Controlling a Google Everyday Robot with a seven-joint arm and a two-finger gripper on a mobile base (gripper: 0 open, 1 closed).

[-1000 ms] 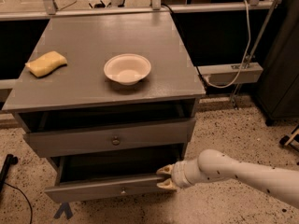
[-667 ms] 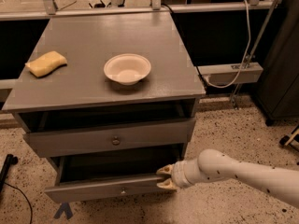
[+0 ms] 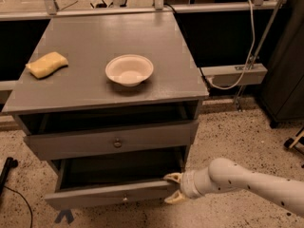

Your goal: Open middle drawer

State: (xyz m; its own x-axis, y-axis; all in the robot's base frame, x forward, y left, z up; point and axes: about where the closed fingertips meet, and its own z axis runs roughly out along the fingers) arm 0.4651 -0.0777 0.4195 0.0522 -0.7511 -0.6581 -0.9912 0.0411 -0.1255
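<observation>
The grey cabinet (image 3: 95, 91) shows two drawers. The upper drawer (image 3: 71, 144), with a brass knob, stands slightly out. Below it, the middle drawer (image 3: 95, 194) is pulled out farther, with its dark shallow inside showing and a small knob on its front. My gripper (image 3: 174, 188) is at the right end of that drawer's front panel. One finger sits over the top edge and the other in front, with the gripper open. My white arm (image 3: 247, 182) reaches in from the lower right. The bottom drawer is out of view.
A white bowl (image 3: 129, 70) and a yellow sponge (image 3: 46, 64) lie on the cabinet top. A cable and a grey box (image 3: 232, 74) hang at the right. A dark object (image 3: 7, 170) lies on the speckled floor at the left.
The middle drawer has slid a little farther out towards the camera, with my gripper moving along at its right end. The upper drawer, bowl and sponge have not moved.
</observation>
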